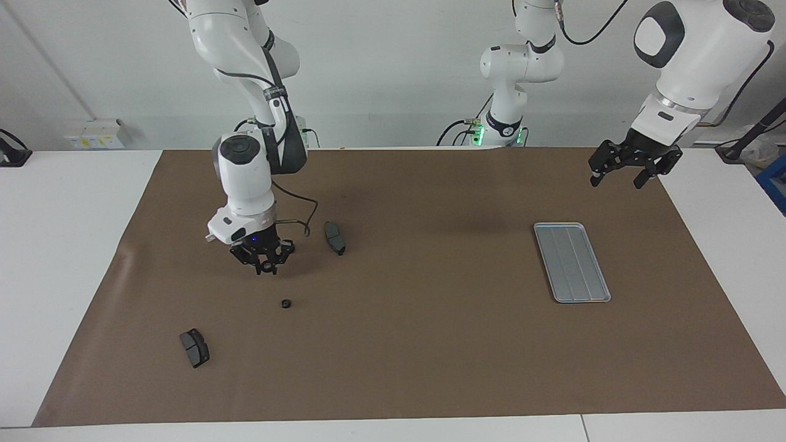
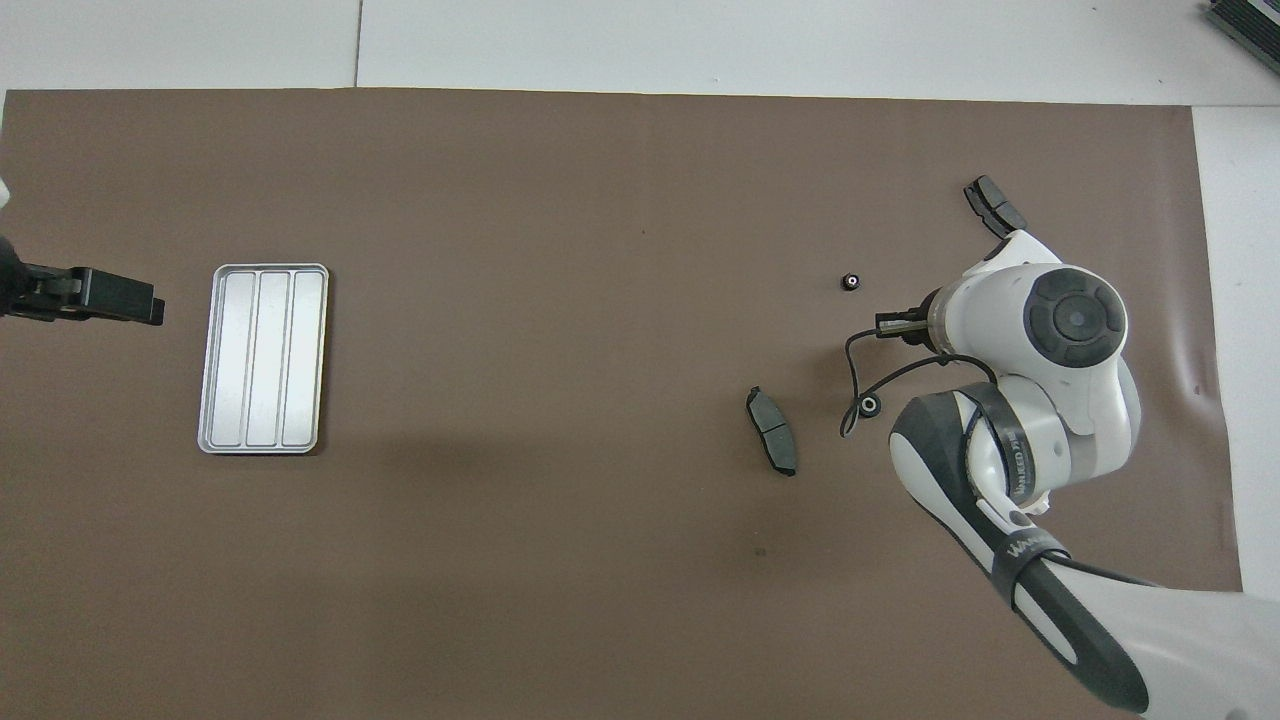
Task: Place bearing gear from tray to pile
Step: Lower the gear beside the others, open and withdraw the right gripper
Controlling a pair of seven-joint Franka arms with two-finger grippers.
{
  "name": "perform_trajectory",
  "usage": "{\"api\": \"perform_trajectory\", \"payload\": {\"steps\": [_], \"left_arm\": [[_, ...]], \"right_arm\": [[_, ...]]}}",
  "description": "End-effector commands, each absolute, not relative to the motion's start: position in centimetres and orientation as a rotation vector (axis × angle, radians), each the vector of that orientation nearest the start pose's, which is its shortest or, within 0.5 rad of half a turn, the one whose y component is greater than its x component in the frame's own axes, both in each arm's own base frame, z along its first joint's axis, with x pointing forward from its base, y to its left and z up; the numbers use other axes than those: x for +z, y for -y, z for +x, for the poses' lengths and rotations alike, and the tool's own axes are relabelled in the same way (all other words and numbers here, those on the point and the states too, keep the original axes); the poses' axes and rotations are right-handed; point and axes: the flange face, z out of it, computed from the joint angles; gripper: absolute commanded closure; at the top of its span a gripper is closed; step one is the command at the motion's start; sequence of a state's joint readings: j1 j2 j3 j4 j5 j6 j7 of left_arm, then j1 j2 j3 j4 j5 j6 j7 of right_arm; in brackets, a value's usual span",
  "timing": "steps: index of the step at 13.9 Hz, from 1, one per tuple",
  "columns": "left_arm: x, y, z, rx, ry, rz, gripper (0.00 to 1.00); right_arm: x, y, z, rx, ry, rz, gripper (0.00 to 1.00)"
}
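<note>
The right end effector (image 1: 264, 267), narrowly closed on what looks like a small dark bearing gear, is hovering over the pile, 3 o'clock from the emptied silver-grey grooved metal tray (image 1: 571, 262), probably for release. The left end effector (image 1: 626, 166) is waiting wide open.

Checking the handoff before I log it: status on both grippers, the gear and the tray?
Right gripper shut on a small dark gear, over the pile area. Left gripper open, waiting past the tray's end. Tray empty. Nothing in the way.
</note>
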State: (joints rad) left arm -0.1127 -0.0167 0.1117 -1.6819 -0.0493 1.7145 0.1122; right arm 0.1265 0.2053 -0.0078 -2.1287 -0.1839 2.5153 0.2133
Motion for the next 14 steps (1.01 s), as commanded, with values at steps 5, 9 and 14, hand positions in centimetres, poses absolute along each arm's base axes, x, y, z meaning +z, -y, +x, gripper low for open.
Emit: {"api": "perform_trajectory", "payload": {"steps": [5, 9, 14], "left_arm": [[59.2, 0.3, 55.7, -0.087, -0.164, -3.2, 0.0], [59.2, 0.3, 55.7, -0.087, -0.164, -3.2, 0.0], [59.2, 0.3, 55.7, -0.087, -0.164, -3.2, 0.0]], "right_arm": [[30.6, -3.7, 55.9, -0.276, 0.109, -3.219, 0.79], [30.0, -2.9, 56.0, -0.274, 0.089, -3.22, 0.06], [33.7, -2.9, 56.9, -0.292, 0.069, -3.228, 0.0]]}}
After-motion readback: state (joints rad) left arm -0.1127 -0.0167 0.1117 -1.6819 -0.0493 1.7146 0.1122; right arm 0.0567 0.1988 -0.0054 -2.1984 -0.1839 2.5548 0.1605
